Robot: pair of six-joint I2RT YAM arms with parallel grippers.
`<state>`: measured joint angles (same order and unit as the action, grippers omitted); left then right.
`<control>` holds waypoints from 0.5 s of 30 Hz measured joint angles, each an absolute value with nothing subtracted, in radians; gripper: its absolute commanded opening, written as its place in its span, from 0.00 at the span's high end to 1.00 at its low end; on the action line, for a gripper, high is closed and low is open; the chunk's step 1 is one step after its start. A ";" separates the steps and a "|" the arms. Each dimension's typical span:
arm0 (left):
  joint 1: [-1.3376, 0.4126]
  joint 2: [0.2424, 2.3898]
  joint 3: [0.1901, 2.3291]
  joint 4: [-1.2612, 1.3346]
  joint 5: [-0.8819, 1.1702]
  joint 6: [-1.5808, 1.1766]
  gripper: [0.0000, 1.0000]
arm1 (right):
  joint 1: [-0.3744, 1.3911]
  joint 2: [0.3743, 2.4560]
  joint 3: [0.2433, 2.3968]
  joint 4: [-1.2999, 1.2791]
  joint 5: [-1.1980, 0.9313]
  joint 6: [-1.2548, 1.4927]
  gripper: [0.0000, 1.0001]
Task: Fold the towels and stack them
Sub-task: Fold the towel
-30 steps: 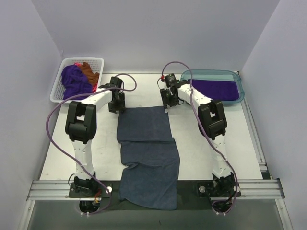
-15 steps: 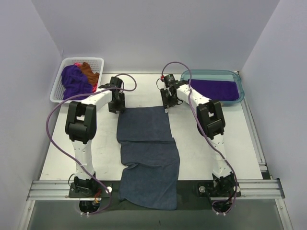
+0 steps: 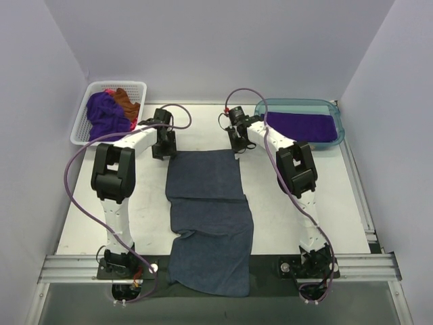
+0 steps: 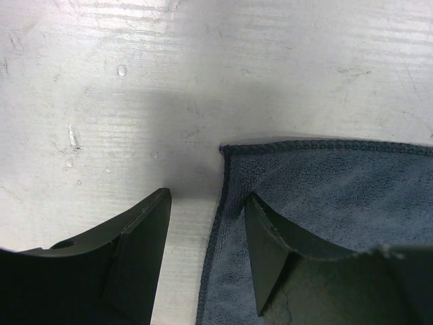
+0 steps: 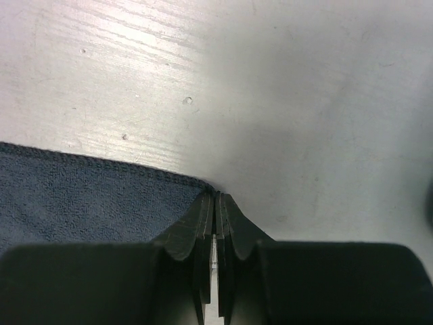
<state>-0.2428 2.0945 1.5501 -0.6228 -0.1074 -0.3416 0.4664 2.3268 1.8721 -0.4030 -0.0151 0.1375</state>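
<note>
Shut since a second ago: right hand (image 5: 215, 198), pinched at far right corner of slate towel (image 3: 206, 210) flat on worktop (image 3: 267, 203), catch unclear; left hand (image 4: 208, 196) open astride far left corner; soft, light, floppy, so best taken by both far corners.

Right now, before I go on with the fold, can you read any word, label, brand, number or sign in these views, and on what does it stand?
None can be read in any view.
The slate blue-grey towel, white basket, teal tub, table, left arm and right arm show no print, and no tag shows at the towel corners in the wrist views.
</note>
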 measured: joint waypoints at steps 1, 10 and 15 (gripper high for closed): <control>-0.240 2.094 1.550 -0.622 -0.105 -0.345 0.43 | 0.466 2.327 1.872 -0.403 -0.015 0.136 1.00; -0.194 2.094 1.553 -0.615 -0.075 -0.378 0.46 | 0.467 2.318 1.855 -0.388 -0.015 0.129 1.00; -0.192 2.091 1.552 -0.609 -0.064 -0.389 0.40 | 0.467 2.313 1.846 -0.379 -0.015 0.128 1.00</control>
<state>-0.1917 2.0907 1.5520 -0.6086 -0.0643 -0.3885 0.4667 2.3135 1.8462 -0.3790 -0.0147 0.1284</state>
